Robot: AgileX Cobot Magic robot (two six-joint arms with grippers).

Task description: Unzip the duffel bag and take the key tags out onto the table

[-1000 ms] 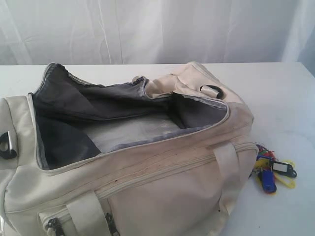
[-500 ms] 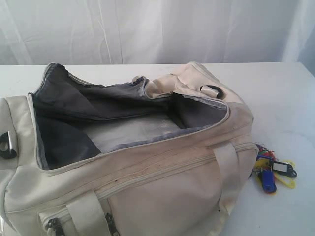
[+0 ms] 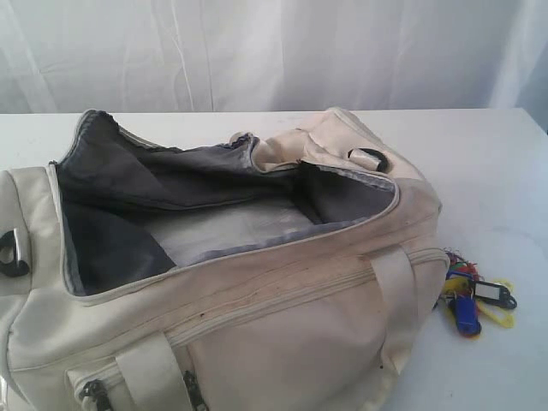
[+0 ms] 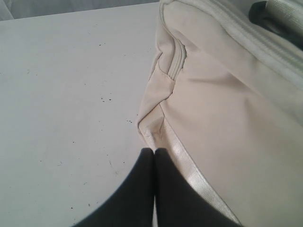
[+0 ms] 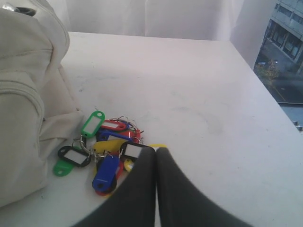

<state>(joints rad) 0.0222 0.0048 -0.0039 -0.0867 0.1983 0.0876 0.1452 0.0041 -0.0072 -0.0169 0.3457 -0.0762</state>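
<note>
- One duffel bag (image 3: 282,317), cream fabric, lies on one white table (image 3: 488,171) and fills most of the exterior view.
- Its main opening is unzipped and gapes wide, showing the grey lining (image 3: 111,231).
- No loose object can be made out inside the bag.
- Two webbing strap sections (image 3: 396,278) run down the near side of the bag.
- Two dark zip pulls (image 3: 94,395) hang at a front pocket at the lower edge of the view.
- Two dark clips (image 3: 370,157) show, one at each end of the bag.
- One bunch of key tags (image 5: 106,149) lies on the table, outside the bag and just beside its right end in the exterior view.
- In the bunch, two green tags, two black-rimmed tags with white labels and one blue tag are clear.
- Red and yellow tags overlap the others, so the total cannot be counted.
- Left gripper (image 4: 155,152): its two dark fingers are pressed together and grasp nothing.
- Its tip sits close by a seam at the end of the bag, over the table; contact cannot be told.
- Right gripper (image 5: 155,149): its two fingers are also clenched together, empty.
- Its tip covers part of one black-rimmed tag at the edge of the bunch; whether it touches the tags cannot be told.
- A white curtain (image 3: 274,51) hangs behind the table.
</note>
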